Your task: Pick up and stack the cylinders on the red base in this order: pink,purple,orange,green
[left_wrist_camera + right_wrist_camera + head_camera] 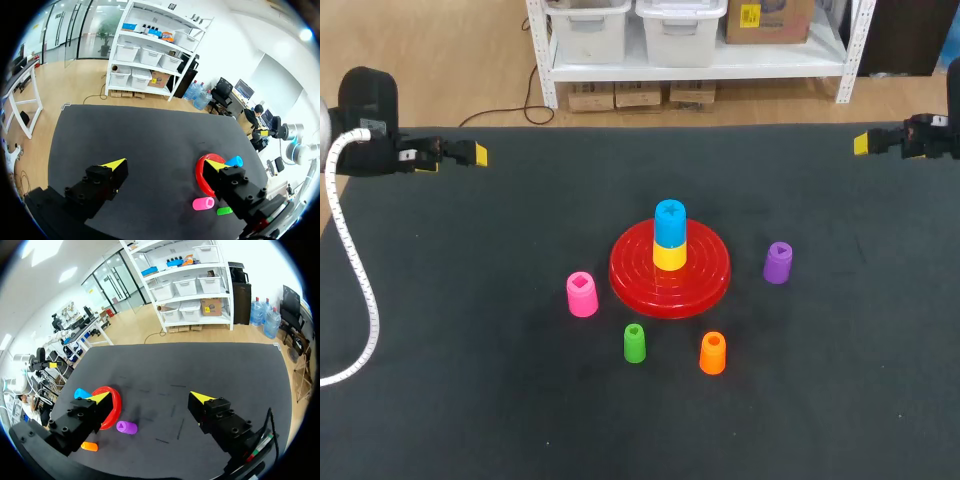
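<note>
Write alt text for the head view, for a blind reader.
A red base holds a blue cylinder on a yellow one; pink, green, orange and purple cylinders stand around it on the table. The left tool and right tool sit near its far corners.

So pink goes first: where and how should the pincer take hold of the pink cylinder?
The pink cylinder stands upright, clear of the red base and green cylinder, so I'd come straight down with the left pincer and close on its round side wall near the top.
</note>
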